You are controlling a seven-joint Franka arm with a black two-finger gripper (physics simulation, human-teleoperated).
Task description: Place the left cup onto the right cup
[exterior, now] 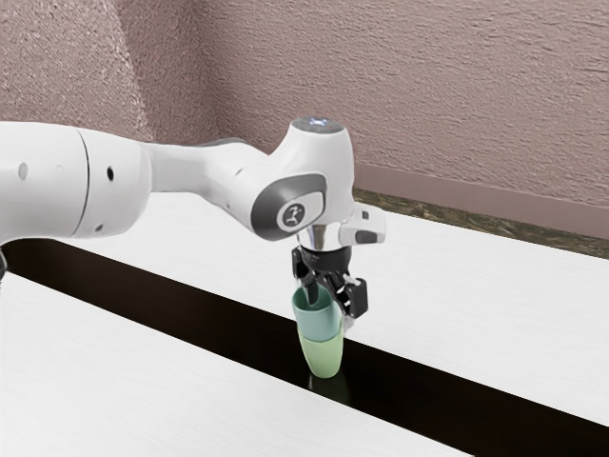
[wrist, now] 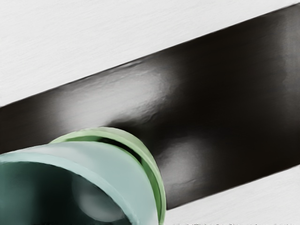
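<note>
A teal cup (exterior: 314, 314) sits nested inside a light green cup (exterior: 324, 357), which stands upright on the black strip (exterior: 190, 300) of the table. My gripper (exterior: 341, 297) is directly above them. One finger (exterior: 326, 290) reaches inside the teal cup's rim and the other finger (exterior: 357, 297) hangs outside its wall, with a gap on either side, so the gripper is open. Just under my hand in the wrist view, the teal cup (wrist: 70, 183) shows large, and the green cup's rim (wrist: 140, 150) rings it.
The white tabletop (exterior: 476, 286) lies on both sides of the glossy black strip (wrist: 211, 108). A pinkish wall with a baseboard (exterior: 476, 186) rises behind the table. My arm (exterior: 143, 186) comes in from the exterior view's left.
</note>
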